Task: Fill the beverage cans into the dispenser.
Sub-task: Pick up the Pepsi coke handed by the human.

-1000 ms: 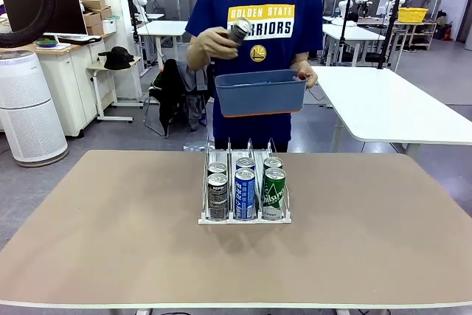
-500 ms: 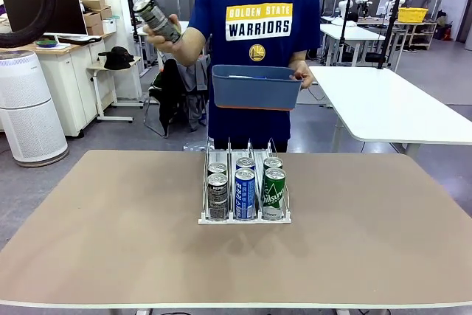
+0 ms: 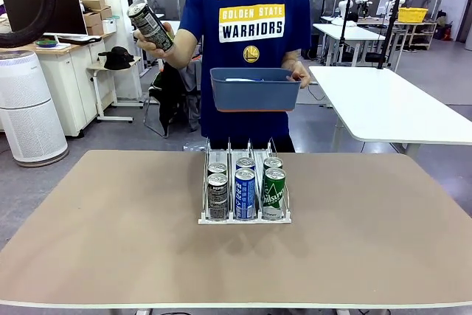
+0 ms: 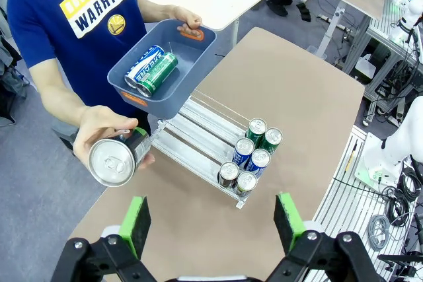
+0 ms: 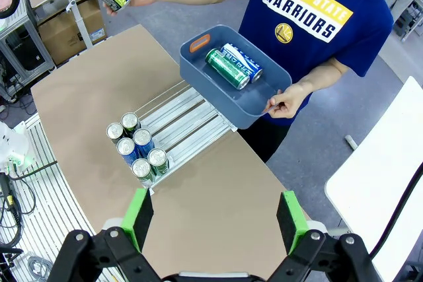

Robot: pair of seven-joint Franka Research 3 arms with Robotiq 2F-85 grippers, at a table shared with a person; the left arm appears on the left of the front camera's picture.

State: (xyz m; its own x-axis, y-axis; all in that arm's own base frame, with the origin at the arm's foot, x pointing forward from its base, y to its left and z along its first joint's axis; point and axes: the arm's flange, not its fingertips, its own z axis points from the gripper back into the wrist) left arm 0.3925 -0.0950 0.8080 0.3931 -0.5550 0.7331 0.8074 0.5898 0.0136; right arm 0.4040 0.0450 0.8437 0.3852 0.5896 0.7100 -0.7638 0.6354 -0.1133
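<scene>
From the front we saw six cans (image 3: 245,184) queued at the dispenser's (image 3: 243,220) near end, while a hand (image 3: 159,37) offered a dark can (image 3: 147,21) our way. Our left gripper (image 4: 213,219) gaped wide and empty toward that can. Our right gripper (image 5: 215,219), equally wide and empty, overlooked the tub (image 5: 261,102) carrying two more.

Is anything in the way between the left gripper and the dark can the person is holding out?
Nothing visible does. The open left gripper faces the dark grey-black aluminium can, silver top toward it, with open air between them; the person's hand wraps its body.
</scene>
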